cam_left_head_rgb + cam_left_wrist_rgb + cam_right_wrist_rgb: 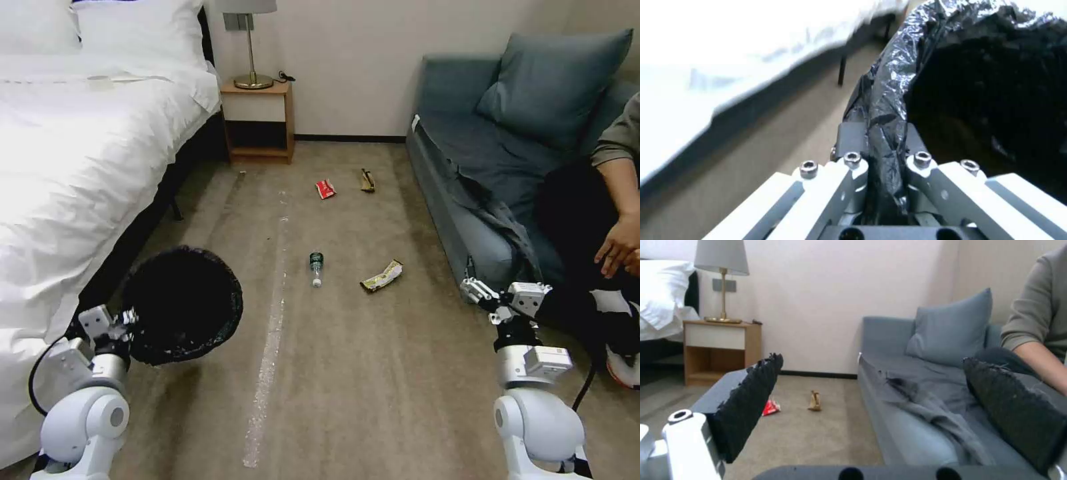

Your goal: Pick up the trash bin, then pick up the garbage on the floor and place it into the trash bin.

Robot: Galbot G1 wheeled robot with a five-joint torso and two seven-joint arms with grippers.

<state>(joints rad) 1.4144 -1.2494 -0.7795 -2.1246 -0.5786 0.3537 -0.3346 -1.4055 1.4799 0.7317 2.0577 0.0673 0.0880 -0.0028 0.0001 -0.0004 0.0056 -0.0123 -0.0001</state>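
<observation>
The trash bin (181, 305), lined with a crinkled black bag, hangs above the carpet beside the bed. My left gripper (124, 325) is shut on its rim, and the left wrist view shows the bag's folded edge (884, 110) pinched between the fingers (852, 138). Garbage lies on the floor ahead: a clear bottle with a green label (316, 267), a yellow wrapper (382, 276), a red packet (325, 189) and a brown wrapper (367, 180). My right gripper (503, 294) is open near the sofa's front corner, holding nothing. Past its pads (751, 396) I see the red packet (770, 407) and the brown wrapper (814, 401).
A white bed (73, 153) runs along the left, and a wooden nightstand (259, 123) with a lamp stands at the back wall. A blue-grey sofa (480, 153) lines the right side, with a seated person (613, 220) on it close to my right arm. Open carpet lies between them.
</observation>
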